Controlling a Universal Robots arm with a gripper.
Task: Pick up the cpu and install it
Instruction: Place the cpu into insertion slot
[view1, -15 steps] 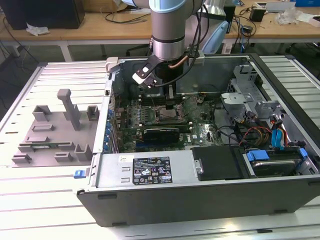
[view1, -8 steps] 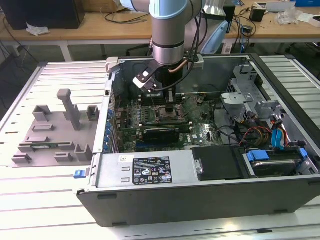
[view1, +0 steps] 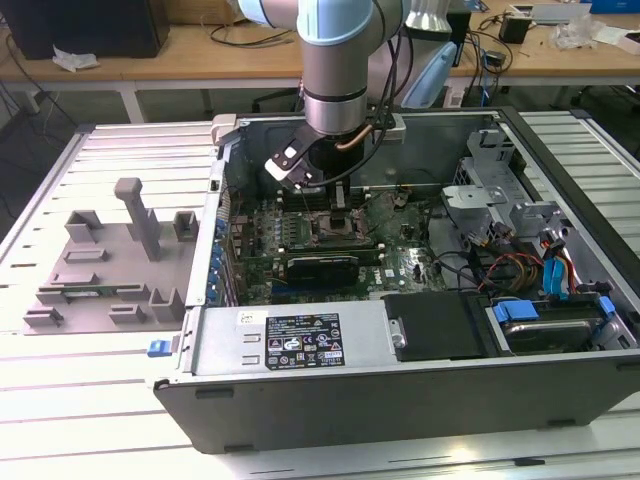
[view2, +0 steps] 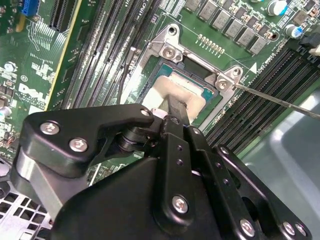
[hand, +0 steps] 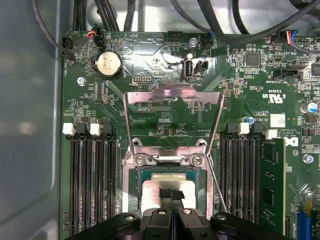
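Silvery metal marks the top plate of the cpu (hand: 151, 194), which faces up and lies flat in the open socket (hand: 129, 185), directly beneath the fingers (hand: 165, 196). The chip is square, so it has no long axis; its edges run parallel to the socket walls. The fingers are clenched together with nothing between them, tips over the middle of the plate. Whether they touch it is unclear. Beyond the fingertips, the hinged clamp frame (hand: 172, 95) stands swung open. Black memory slots (hand: 82, 185) flank the fingers on both sides.
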